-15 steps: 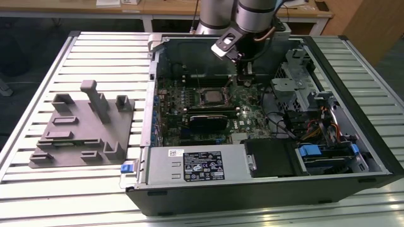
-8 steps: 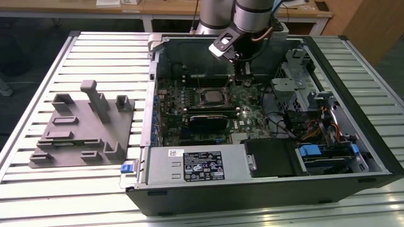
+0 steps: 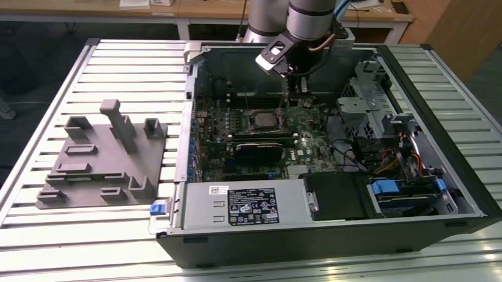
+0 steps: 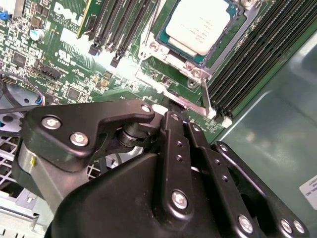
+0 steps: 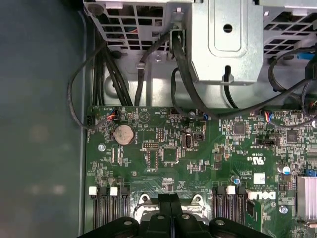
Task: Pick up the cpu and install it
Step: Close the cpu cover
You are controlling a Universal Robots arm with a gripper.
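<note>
The cpu (image 3: 263, 121) lies flat in its socket on the motherboard (image 3: 235, 126) inside the open computer case (image 3: 330, 235), pale silver face up. In the second wrist view the cpu (image 4: 203, 24) sits within the metal socket frame (image 4: 163, 52), with the thin socket lever (image 4: 205, 96) beside it. My gripper (image 3: 284, 109) hangs just beside the socket, toward the exterior view's right. Its black fingers (image 4: 174, 124) are pressed together and shut, their tips at the frame's edge bar with nothing seen between them. The first wrist view has the gripper (image 5: 171, 201) low over the socket's edge.
A grey plastic tray (image 3: 102, 158) with upright blocks lies on the slatted table at the exterior view's left. Inside the case are a black expansion card (image 3: 259, 151), the power supply (image 3: 251, 205), a metal drive cage (image 3: 372, 106) and loose cables (image 5: 124, 74). Memory slots (image 4: 257, 54) flank the socket.
</note>
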